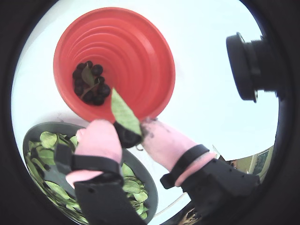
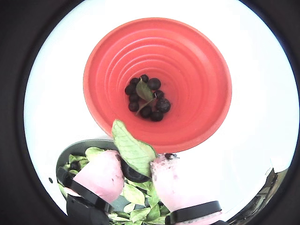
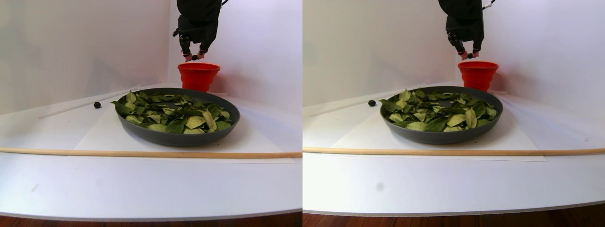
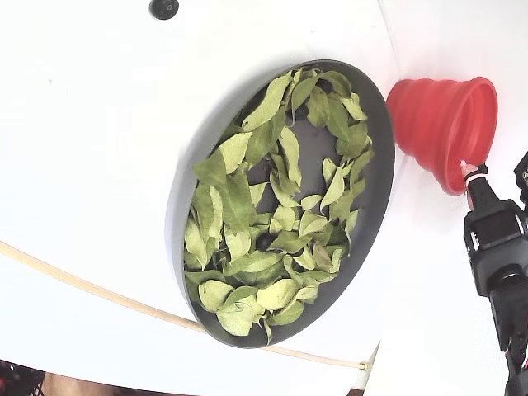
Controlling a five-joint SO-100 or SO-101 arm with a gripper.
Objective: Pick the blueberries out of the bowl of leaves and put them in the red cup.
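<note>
A white tabletop (image 3: 142, 189) meets plain white walls, and a thin wooden rod (image 3: 142, 153) lies across it near the front edge in the stereo pair view. The largest thing on it is the dark grey bowl (image 4: 375, 214), wide and shallow, full of green leaves (image 4: 247, 247). The red cup (image 2: 197, 93) stands just beside the bowl's far rim, upright, with a cluster of blueberries (image 2: 147, 101) and one small leaf on its bottom. The gripper (image 2: 136, 171) hangs above the cup's near rim, its pink-padded fingers (image 2: 101, 176) clenched on a single dark berry (image 2: 132, 174); a large leaf (image 2: 131, 147) stands up between the pads, caught with it. One loose berry (image 3: 97, 105) lies on the tabletop left of the bowl, apart from it, toward the back wall.
</note>
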